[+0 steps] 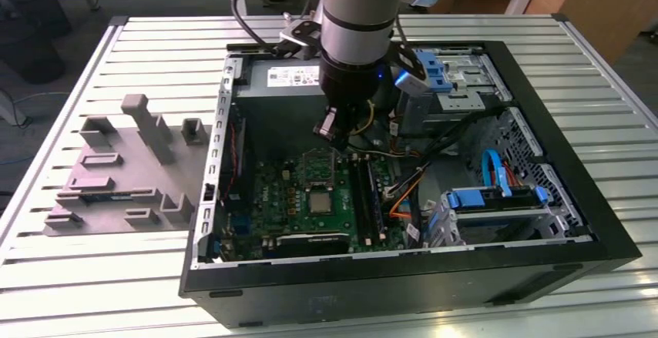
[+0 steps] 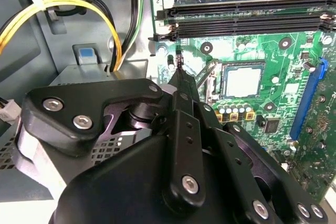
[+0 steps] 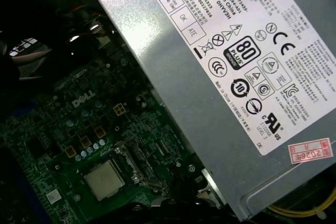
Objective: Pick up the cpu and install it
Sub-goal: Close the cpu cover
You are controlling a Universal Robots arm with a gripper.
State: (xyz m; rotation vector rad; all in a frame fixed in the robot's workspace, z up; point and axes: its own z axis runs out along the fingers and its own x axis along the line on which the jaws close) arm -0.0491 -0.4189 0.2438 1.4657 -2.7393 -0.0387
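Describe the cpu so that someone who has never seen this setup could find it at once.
Start from the open black PC case on the slatted table and look at the green motherboard on its floor. Near the board's middle, beside the long black memory slots, a metal-framed socket holds the cpu. It is the only flat, plain silvery square there; the parts around it are dark, green or blue.

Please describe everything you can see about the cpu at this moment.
The cpu is a small flat square chip with a pale silvery metal top. It lies flat in its metal-framed socket on the green motherboard, as both wrist views show. Nothing covers it or holds it. The gripper stands apart from it, beside the socket. In the exterior view it is a pale square near the board's middle, below the arm.
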